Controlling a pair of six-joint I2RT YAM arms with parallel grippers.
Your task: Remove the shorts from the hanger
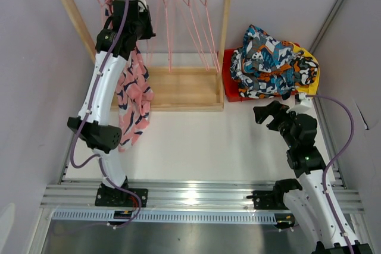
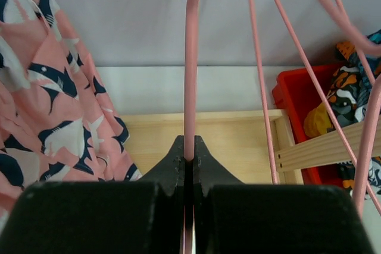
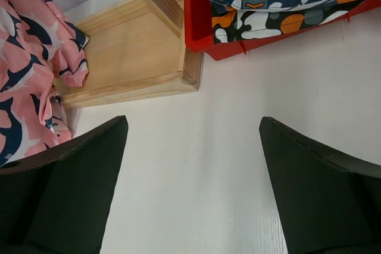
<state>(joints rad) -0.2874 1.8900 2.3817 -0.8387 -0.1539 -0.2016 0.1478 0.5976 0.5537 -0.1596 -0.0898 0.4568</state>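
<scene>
Evidently our left pincer (image 2: 189, 153) was clamped shut on a pink hanger (image 2: 190, 57), whose wire ran upright through the jaws. The pink shorts (image 2: 47, 105) hung just to its left, draping downward. Our right pincer (image 3: 193, 123) gaped empty, with the shorts well off to its left, so the left arm was nearer.

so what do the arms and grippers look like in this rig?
Both arms match: white link shells on the left arm and right arm, black joint housings, a purple cable looped along each. The left gripper and right gripper have matte black, wedge-shaped fingers.
</scene>
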